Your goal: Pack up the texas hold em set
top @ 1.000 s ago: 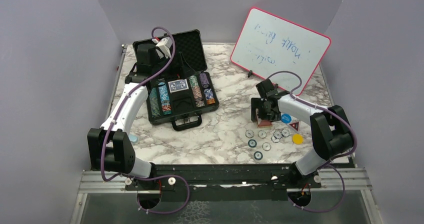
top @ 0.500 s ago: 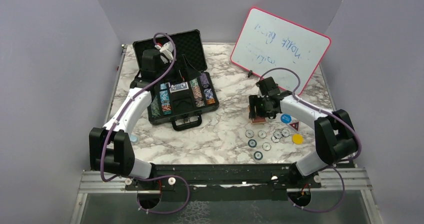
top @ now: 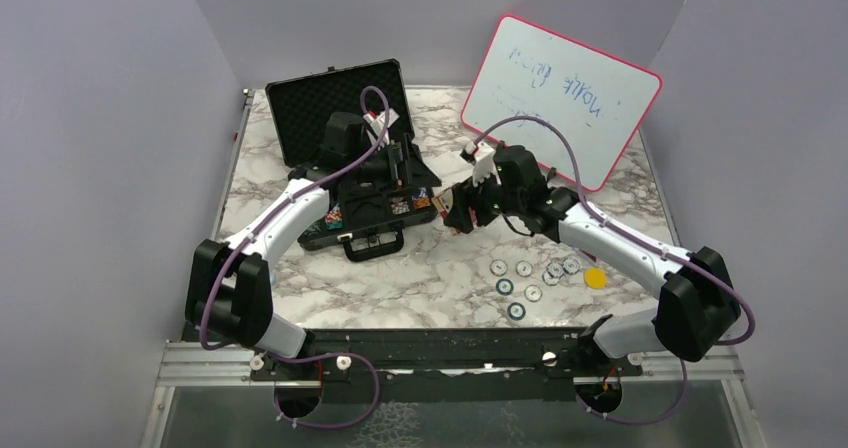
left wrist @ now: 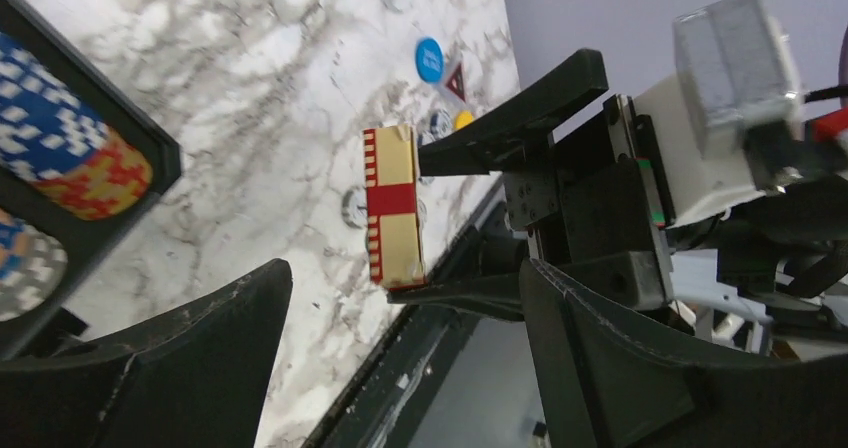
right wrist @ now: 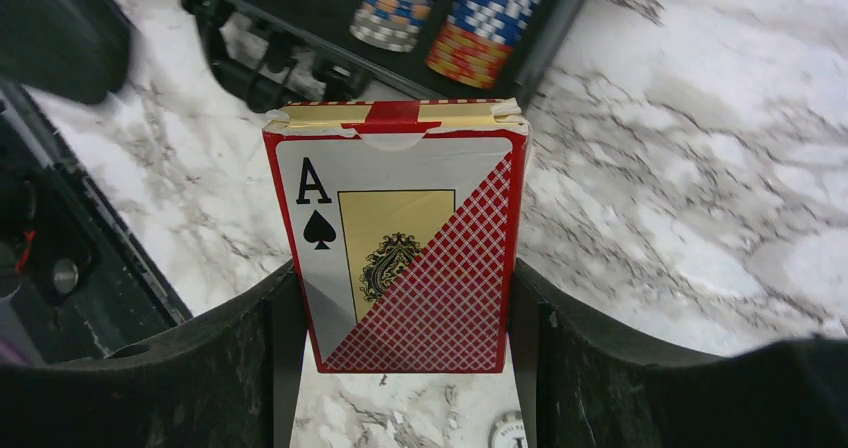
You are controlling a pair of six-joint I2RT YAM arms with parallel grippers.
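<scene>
Right, at mid-frame in the overhead view the right gripper (top: 460, 211) clamps the red card deck (right wrist: 400, 268) by its sides, just right of the open case (top: 330, 103). The left gripper (top: 398, 166) gapes wide, empty. Best to bring the deck in level, clear of the chips (right wrist: 490, 18), before letting go.

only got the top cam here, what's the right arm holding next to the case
Observer: A deck in a red box with an ace of spades on it. The right gripper has its jaws shut on the long edges.
Operator: left jaws on it too
Observer: No. The left gripper is open and apart from the deck, facing its sealed end.
Operator: any buttons i'm missing
Observer: A blue button lies on the table beside a triangle button.
</scene>
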